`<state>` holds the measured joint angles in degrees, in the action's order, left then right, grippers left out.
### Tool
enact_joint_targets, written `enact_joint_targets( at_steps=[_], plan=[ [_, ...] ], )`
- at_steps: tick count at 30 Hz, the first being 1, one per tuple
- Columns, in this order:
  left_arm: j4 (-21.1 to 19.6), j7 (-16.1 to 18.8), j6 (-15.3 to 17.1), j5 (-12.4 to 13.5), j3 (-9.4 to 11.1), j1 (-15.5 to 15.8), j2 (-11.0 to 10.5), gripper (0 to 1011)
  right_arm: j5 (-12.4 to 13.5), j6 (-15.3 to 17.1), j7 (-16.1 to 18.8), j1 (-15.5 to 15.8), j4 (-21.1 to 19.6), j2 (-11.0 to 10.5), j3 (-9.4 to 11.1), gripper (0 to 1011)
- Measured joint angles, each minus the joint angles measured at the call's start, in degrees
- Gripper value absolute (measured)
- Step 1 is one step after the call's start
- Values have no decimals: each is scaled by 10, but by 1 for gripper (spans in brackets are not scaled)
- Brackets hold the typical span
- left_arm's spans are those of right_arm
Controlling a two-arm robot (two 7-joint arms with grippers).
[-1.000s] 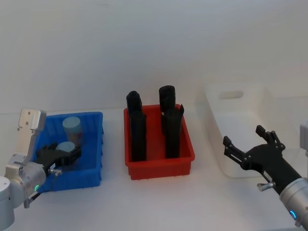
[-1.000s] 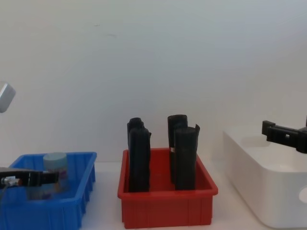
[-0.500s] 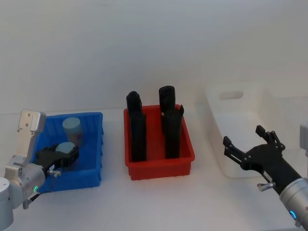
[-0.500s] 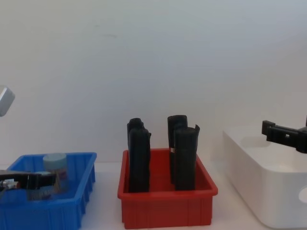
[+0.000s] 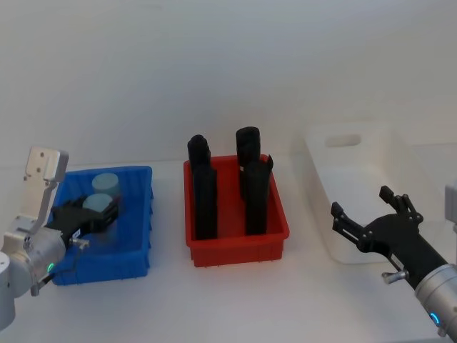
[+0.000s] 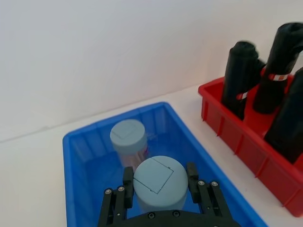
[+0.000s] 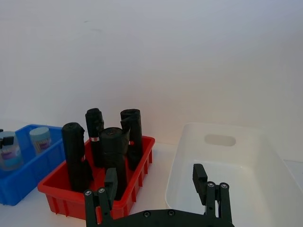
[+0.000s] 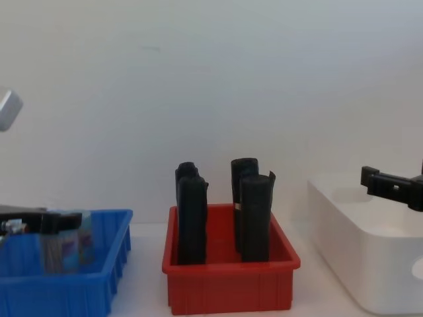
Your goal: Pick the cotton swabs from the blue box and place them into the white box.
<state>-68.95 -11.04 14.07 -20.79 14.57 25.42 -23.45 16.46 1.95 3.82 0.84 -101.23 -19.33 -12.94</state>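
Two cotton swab tubs with pale blue lids are in the blue box (image 5: pixel 140 243) at the left. My left gripper (image 5: pixel 91 212) is shut on one cotton swab tub (image 5: pixel 95 203) and holds it raised above the box floor. In the left wrist view the black fingers (image 6: pixel 192 174) clamp this tub (image 6: pixel 160 185). Just behind it the other tub (image 5: pixel 106 183) stands upright, also seen in the left wrist view (image 6: pixel 128 137). The white box (image 5: pixel 355 137) sits at the right. My right gripper (image 5: pixel 360 202) hangs open and holds nothing at the white box's front left corner.
A red bin (image 5: pixel 237 250) with several tall black upright objects (image 5: pixel 205 193) stands between the blue box and the white box. Bare white tabletop lies in front of all three containers. A plain white wall closes the back.
My left gripper has risen with the cotton swab tub, from low in the blue box to about rim height. The right arm has not moved.
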Motion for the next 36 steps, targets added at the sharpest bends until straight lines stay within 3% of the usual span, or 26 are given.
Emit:
enact_joint_targets(
  at_steps=[17, 26, 36],
  plan=[
    [-121, -69, 55, 4, -9, -7, -21, 669, 0, 0, 0, 0, 0, 0, 0, 1002],
    [-182, -134, 96, -4, -10, -3, -31, 669, 0, 0, 0, 0, 0, 0, 0, 1002],
    [-213, -208, 121, -9, -5, 11, -35, 669, 0, 0, 0, 0, 0, 0, 0, 1001]
  ],
)
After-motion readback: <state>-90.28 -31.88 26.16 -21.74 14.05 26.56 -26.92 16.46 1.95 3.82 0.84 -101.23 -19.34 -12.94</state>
